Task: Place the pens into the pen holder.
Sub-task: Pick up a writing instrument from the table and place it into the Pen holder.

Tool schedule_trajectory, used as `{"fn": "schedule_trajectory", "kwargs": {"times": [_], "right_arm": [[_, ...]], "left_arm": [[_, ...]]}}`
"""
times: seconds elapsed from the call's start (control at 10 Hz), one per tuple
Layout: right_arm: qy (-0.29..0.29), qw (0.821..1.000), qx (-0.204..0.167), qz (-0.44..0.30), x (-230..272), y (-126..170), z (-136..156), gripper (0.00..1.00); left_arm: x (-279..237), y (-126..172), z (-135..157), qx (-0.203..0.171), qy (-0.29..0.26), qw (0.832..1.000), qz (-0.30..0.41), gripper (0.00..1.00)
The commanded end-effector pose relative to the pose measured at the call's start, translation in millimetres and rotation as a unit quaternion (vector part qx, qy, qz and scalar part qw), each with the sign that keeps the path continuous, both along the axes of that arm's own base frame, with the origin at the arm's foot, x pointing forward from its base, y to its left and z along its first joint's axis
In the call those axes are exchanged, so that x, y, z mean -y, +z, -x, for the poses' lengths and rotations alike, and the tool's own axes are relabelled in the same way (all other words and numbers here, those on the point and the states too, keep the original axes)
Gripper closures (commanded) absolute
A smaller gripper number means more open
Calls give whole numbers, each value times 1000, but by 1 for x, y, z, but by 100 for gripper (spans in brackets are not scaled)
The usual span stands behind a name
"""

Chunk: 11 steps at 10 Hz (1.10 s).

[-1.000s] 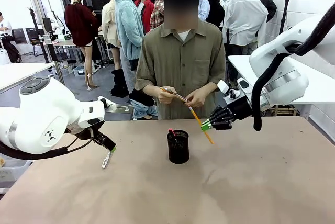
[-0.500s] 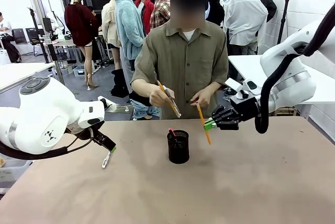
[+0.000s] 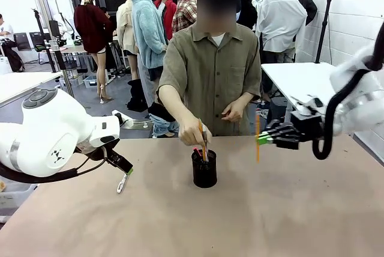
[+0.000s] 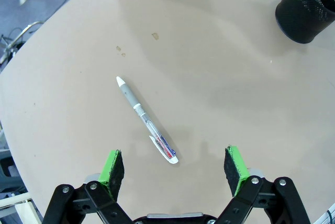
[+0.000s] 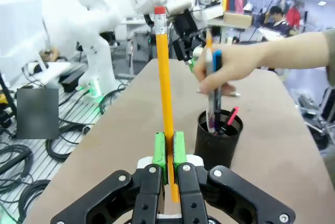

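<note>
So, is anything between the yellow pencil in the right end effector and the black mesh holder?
No. The person's hand sits right over the mouth of the black wire-mesh pen holder, holding pens in it. The yellow-orange pencil, clamped upright in the right end effector, is off to the holder's side.

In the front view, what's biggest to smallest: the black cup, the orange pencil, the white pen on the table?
1. black cup, bulkiest.
2. orange pencil, longer than the cup is tall, but thin.
3. white pen, shortest.
</note>
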State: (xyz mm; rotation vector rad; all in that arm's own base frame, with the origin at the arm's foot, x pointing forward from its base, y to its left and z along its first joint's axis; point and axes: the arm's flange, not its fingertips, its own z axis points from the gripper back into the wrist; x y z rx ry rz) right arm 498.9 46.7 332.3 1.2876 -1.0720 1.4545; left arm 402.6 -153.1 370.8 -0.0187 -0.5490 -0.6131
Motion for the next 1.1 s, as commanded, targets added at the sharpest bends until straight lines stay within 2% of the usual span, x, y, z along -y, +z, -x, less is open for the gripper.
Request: {"fn": "schedule_trajectory", "kwargs": {"times": [0.0, 0.3, 0.5, 0.7, 1.0], "right_arm": [[-50, 995, -7, -83, 44, -17, 10, 100], [-143, 979, -34, -143, 111, -54, 35, 100], [-169, 973, -35, -152, 122, -60, 41, 100], [-176, 973, -27, -144, 106, -40, 45, 100], [-169, 978, 21, -117, 56, 16, 47, 100]], "left_arm": [[-2, 0, 0, 0, 2, 1000, 2, 0], [-2, 0, 0, 0, 2, 1000, 2, 0], [-2, 0, 0, 0, 2, 1000, 2, 0], [-2, 0, 0, 0, 2, 1000, 2, 0], [-2, 0, 0, 0, 2, 1000, 2, 0]]}}
